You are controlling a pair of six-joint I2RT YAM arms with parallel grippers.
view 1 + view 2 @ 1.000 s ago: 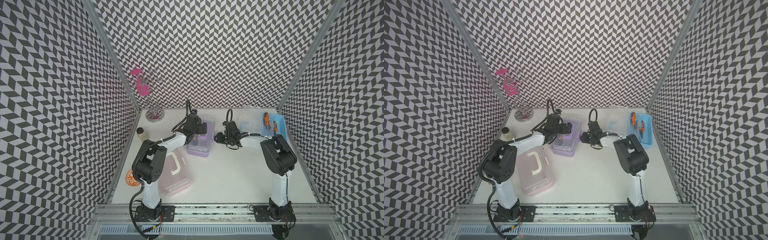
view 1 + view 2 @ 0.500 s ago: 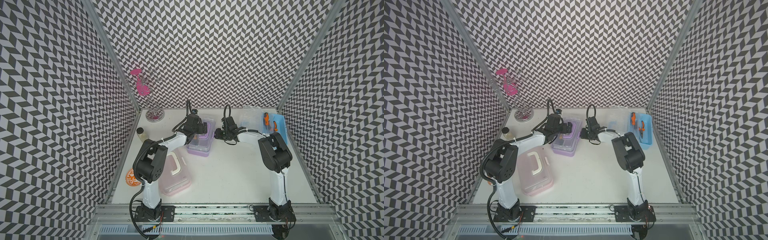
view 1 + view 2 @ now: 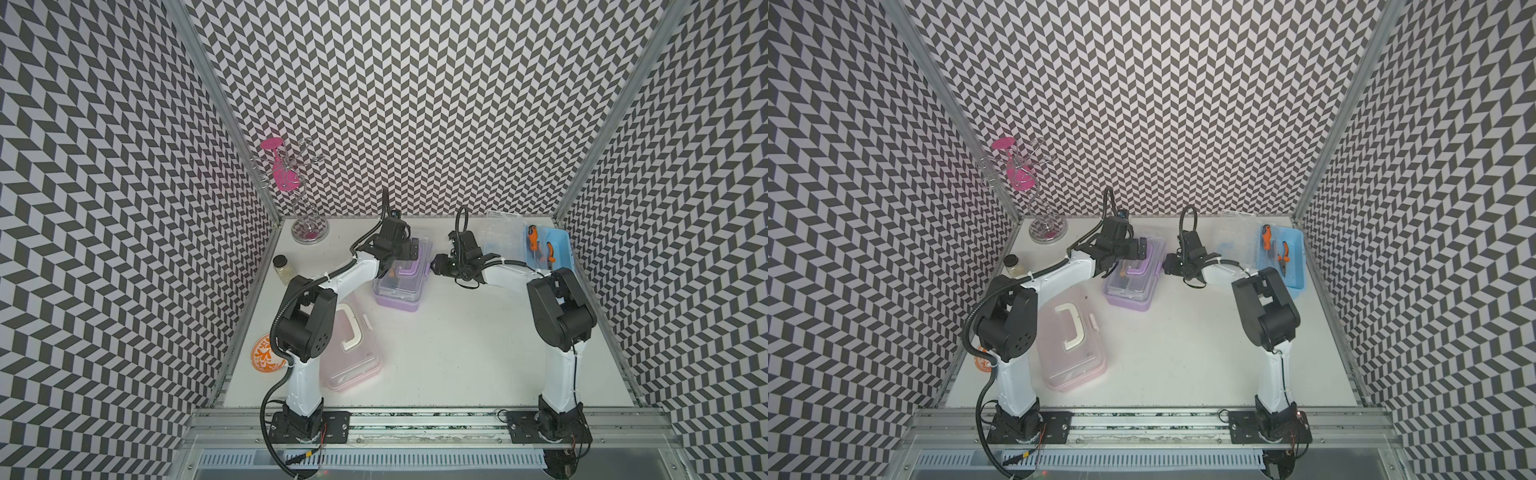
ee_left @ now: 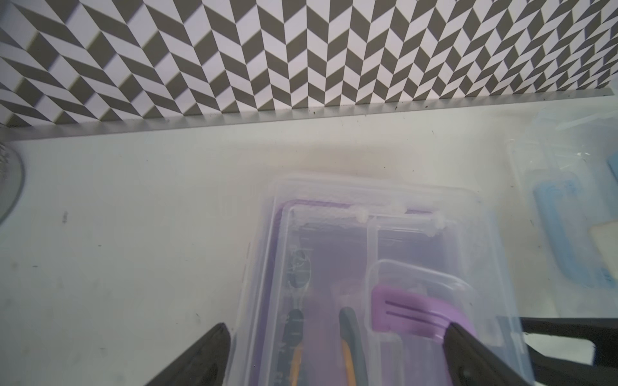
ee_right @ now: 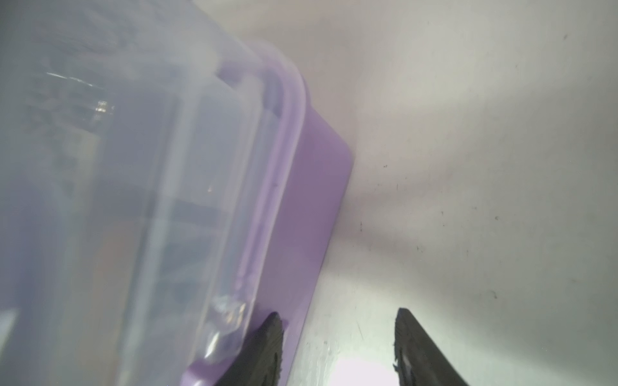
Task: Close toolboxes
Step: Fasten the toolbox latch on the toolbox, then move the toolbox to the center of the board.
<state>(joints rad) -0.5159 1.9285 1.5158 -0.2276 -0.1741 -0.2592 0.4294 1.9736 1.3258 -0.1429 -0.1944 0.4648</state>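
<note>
The purple box (image 3: 399, 286) has its clear lid down. The pink box (image 3: 353, 353), lid also down, lies near it, toward the front. The blue box (image 3: 562, 243) lies open, well apart from it.

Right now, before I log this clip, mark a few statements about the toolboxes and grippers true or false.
1. The blue toolbox lies open with orange-handled tools inside. True.
2. The pink toolbox has its lid down. True.
3. The right gripper is clamped on the purple toolbox. False: its jaws stand apart beside the box's base, with nothing between them.
4. The left gripper hovers over the pink toolbox. False: it is over the purple toolbox, jaws open.
</note>
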